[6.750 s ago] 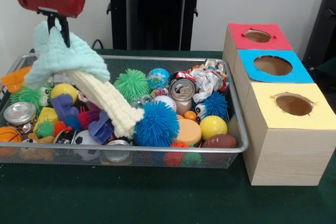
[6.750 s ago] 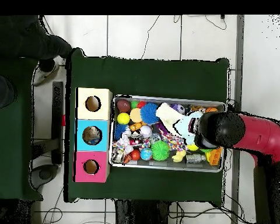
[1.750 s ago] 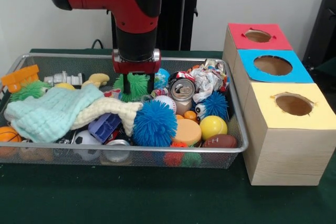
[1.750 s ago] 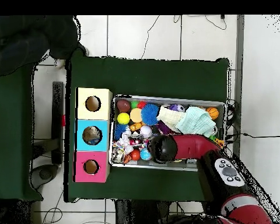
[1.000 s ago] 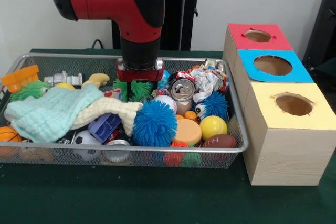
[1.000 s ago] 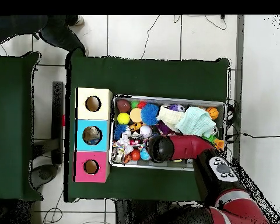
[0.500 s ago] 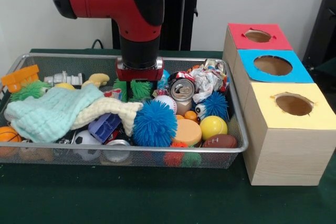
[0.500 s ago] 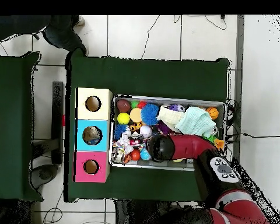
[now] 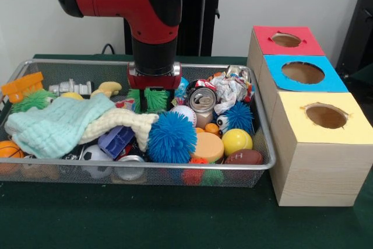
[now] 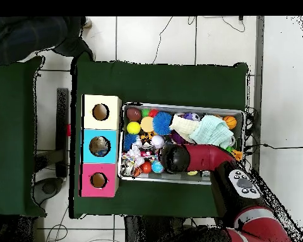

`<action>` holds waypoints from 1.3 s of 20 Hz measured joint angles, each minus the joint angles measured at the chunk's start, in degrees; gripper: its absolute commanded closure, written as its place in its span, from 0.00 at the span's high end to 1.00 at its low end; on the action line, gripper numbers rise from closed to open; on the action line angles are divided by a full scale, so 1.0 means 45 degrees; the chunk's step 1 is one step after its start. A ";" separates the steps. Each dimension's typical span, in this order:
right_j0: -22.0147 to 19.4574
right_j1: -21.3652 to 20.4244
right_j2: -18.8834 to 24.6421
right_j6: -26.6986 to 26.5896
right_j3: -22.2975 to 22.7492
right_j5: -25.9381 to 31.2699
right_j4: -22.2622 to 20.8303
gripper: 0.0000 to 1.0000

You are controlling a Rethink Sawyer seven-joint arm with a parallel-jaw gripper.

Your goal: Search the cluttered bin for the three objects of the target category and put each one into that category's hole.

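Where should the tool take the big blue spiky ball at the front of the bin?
Across the blue spiky ball's middle, from straight above. It sits high on the pile with its top bare. The cloth presses its left side and the orange disc its right, so put the fingers front and back.

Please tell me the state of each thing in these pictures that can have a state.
Gripper: lowered over the green spiky ball, fingers either side.
Pale green and cream cloths: crumpled, lying on the toys.
Silver drink can: dented.
Wire mesh bin: full.
Red, blue and yellow box holes: uncovered.
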 measured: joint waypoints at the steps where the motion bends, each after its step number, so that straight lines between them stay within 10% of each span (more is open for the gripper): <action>1: 0.0000 0.0006 0.0000 0.0000 0.0000 -0.0001 0.0000 1.00; 26: 0.0190 0.0508 -0.0006 0.0000 -0.0859 0.0021 -0.0011 1.00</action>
